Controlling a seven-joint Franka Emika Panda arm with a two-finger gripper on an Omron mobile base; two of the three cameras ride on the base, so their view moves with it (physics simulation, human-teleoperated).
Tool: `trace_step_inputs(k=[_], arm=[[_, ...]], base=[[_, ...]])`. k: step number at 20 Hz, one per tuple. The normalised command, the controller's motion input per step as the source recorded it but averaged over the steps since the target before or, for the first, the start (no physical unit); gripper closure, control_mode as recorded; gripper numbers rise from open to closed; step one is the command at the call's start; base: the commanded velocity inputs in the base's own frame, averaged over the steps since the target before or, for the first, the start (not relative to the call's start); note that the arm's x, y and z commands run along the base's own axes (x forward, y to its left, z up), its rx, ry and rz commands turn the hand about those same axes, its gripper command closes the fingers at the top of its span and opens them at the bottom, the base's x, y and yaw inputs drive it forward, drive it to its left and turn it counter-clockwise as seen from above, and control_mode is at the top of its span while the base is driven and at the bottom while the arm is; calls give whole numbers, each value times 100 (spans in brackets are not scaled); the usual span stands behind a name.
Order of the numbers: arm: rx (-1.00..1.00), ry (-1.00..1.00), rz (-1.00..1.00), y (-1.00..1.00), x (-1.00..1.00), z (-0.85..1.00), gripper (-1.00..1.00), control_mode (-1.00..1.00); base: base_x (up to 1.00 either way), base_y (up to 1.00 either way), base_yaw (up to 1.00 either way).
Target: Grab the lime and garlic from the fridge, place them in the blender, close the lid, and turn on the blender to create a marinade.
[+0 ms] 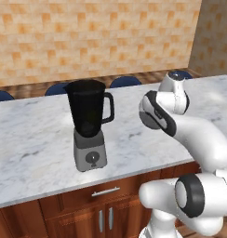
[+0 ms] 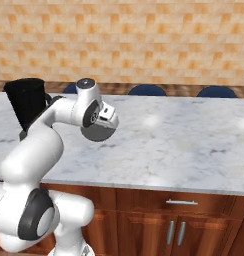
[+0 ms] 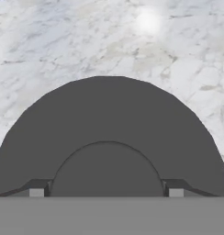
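The black blender [image 1: 87,121] stands on the marble counter with its jug top uncovered; it also sits at the left edge of the right base view, blender [image 2: 26,102]. What is inside the jug cannot be seen. My gripper [image 3: 106,192] is shut on the raised centre of the dark-grey lid [image 3: 109,119], one fingertip [image 3: 36,191] on each side of it. The lid [image 2: 96,129] hangs tilted above the counter, to the right of the blender and apart from it, and appears as the lid [image 1: 150,116] beside the forearm. The garlic, lime and fridge are out of view.
The marble counter [image 1: 36,139] runs wide to the right [image 2: 184,140]. Blue stool tops [image 2: 148,90] line its far side before a tan brick wall. Wooden drawers and doors [image 1: 106,193] sit under the front edge.
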Motion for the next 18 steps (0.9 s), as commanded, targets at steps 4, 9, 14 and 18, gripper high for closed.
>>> trace_step_inputs(k=[4, 9, 14, 18], arm=[[-3, -2, 3, 52, -21, 100, 100, -100], [-6, -15, 0, 43, -30, 100, 100, -100], [-4, -19, 0, 40, -27, 100, 100, -100], [-2, -20, 0, 48, -24, 98, 100, -100]], base=[[0, 0, 0], [0, 0, 0], [0, 0, 0], [0, 0, 0]])
